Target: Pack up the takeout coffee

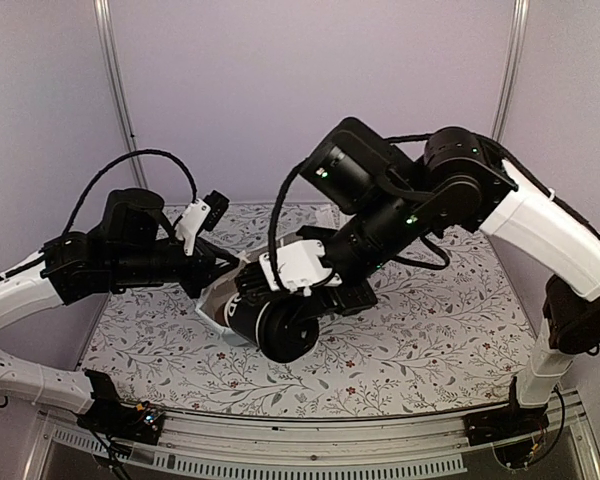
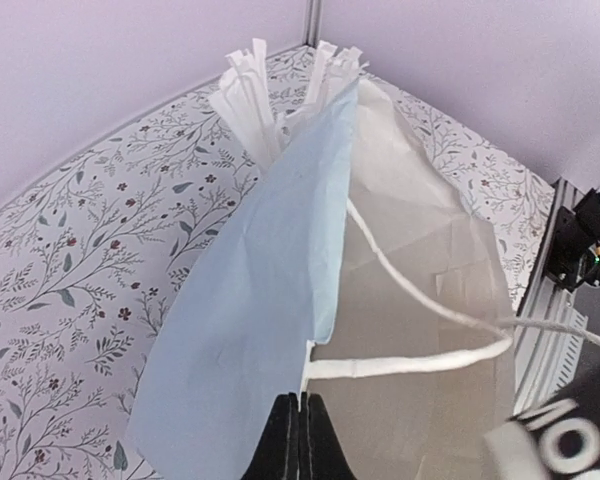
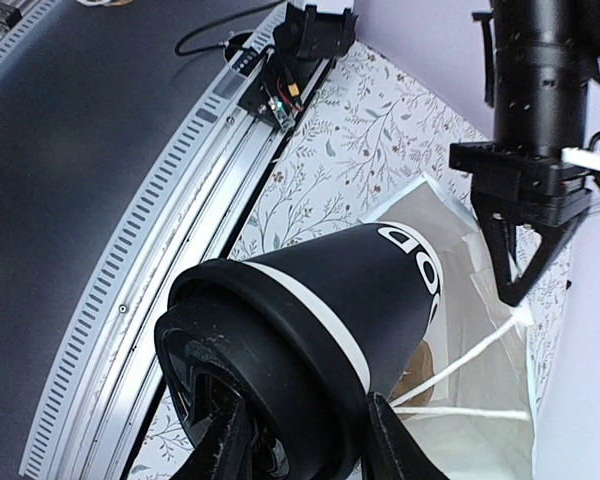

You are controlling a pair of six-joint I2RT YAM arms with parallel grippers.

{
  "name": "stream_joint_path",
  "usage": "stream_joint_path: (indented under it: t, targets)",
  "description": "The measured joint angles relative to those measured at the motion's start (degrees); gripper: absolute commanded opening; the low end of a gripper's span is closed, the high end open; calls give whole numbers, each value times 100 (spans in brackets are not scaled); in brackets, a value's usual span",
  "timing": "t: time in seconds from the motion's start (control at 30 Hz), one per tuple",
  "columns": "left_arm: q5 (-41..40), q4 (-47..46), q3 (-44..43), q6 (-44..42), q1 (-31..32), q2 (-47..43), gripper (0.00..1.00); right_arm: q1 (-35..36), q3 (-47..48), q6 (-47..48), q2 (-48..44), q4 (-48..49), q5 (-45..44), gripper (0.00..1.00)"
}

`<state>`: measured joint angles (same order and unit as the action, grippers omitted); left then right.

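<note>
A flower-printed cloth [image 1: 430,330] covered the table, with pale lilac walls behind. From above, the two arms met at the middle and hid most of what lay between them; only a corner of the white paper bag [image 1: 212,297] and part of the takeout coffee peeked out. The left wrist camera showed more: the left gripper [image 2: 298,430], jaws pressed together, pinched the bag's edge, and a bunch of white wrapped sticks [image 2: 255,85] stood at the far side. The right wrist camera showed the right gripper [image 3: 310,445] clamped on the one takeout coffee [image 3: 360,290], tipped on its side, base toward the bag's mouth; whether it was already inside, I couldn't say. One bag, two cord handles [image 2: 410,365].
</note>
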<state>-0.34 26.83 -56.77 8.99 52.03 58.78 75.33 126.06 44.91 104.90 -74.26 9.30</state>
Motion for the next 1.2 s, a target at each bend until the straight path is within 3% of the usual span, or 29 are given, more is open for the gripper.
stream_joint_path:
  t: [0.33, 0.43, 0.57, 0.63, 0.77, 0.93, 1.07, 1.2]
  targets:
    - [-160, 149, -31, 81, -1016, 188, 0, -173, -428, -2, -1585, -76, -63, 33]
    - [-146, 146, -31, 120, -1115, 247, 0, -754, -1088, -4, -2076, -42, 35, 34]
    - [-144, 142, -31, 192, -1165, 229, 0, -2000, -2785, 22, -2647, 26, 352, 34]
    - [-146, 142, -31, 223, -1185, 205, 5, -2599, -3598, 96, -2734, 22, 599, 34]
    - [-149, 146, -28, 280, -1215, 66, 17, -3969, -4811, 306, -2651, -72, 1104, 34]
    - [-149, 184, -28, 321, -1235, -129, 39, -5543, -5038, 483, -1993, -181, 1735, 35]
    - [-168, 201, -28, 323, -1241, -238, 49, -6297, -5038, 474, -1189, -149, 1967, 40]
    - [-162, 203, -28, 319, -1244, -254, 51, -6669, -5027, 299, -758, -4, 2194, 51]
